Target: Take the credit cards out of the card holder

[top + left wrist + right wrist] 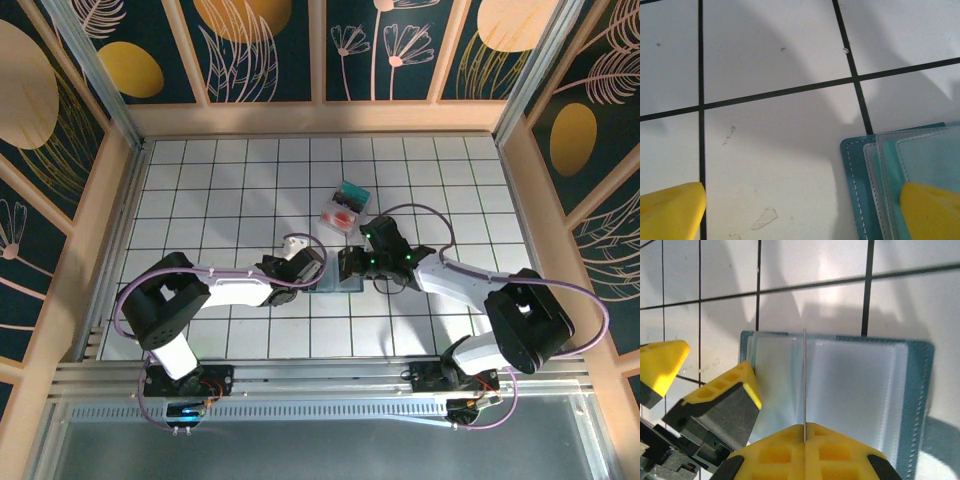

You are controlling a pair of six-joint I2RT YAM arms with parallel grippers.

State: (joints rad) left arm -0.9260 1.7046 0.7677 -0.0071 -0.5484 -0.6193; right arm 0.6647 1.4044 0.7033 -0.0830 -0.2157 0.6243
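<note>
The holder (pixel 850 390) lies flat on the white tiles (pixel 230 180), at centre frame in the top view, between the two grippers. The right gripper (pixel 804 430), its arm extending low from the right, is pinched together on a card (pixel 804 380) that stands edge-on above the holder. The left gripper (pixel 800 215), its arm stretched from the left, is spread wide, one finger (pixel 930 210) over the holder's edge. Loose cards (pixel 340 215) lie just above centre.

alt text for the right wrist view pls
The right gripper is shut on a thin plastic credit card seen edge-on, upright above the open slate-blue soft card holder on the white tiled table. The open left gripper has one yellow finger at the holder's left edge.
</note>
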